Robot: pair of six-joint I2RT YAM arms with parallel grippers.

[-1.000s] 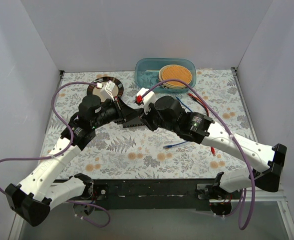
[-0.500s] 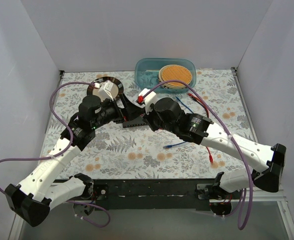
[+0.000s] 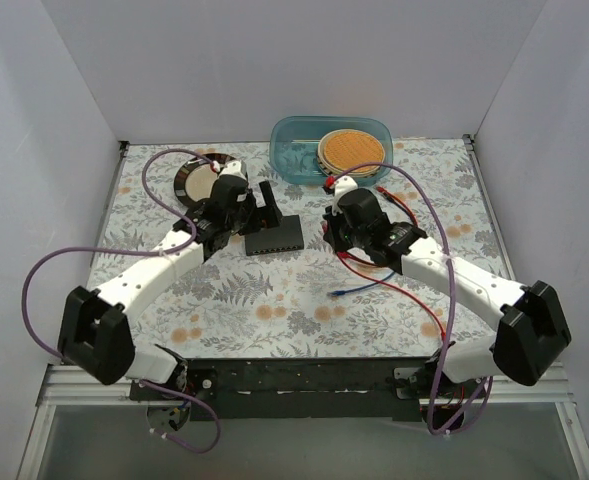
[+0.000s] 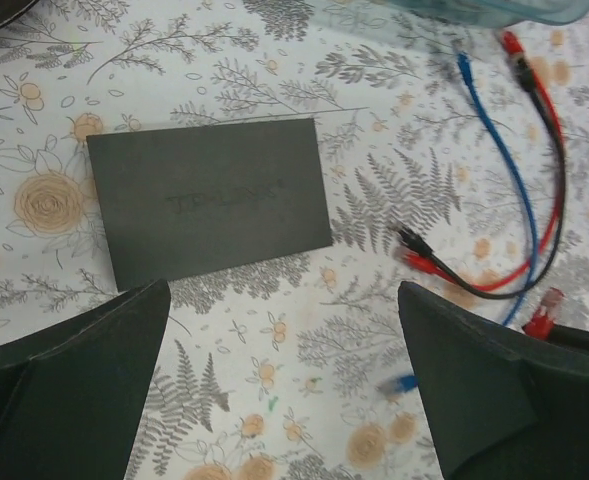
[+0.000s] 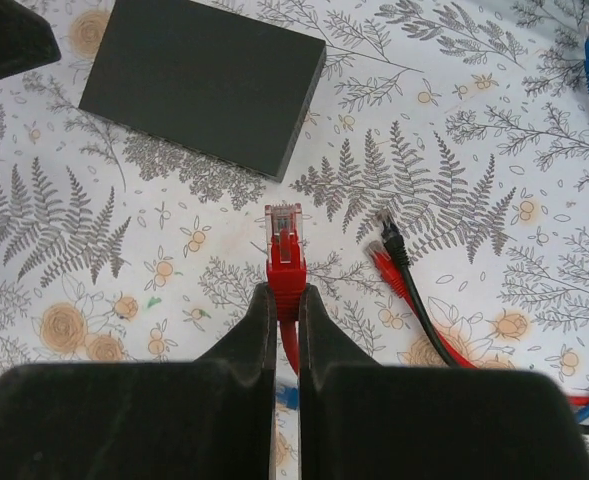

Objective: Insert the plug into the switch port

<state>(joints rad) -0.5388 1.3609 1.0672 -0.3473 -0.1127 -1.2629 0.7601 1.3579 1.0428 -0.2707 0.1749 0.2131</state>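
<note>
Tabletop (image 3: 274, 300): one switch (image 3: 275, 236), maybe six plugs (image 5: 285, 240)

Plain white walls (image 3: 274, 60) on three sides; floral-print tablecloth (image 3: 274, 290); even, soft light.

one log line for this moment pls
left gripper open, near switch | right gripper shut on red plug | plug not inserted, apart from switch
</note>
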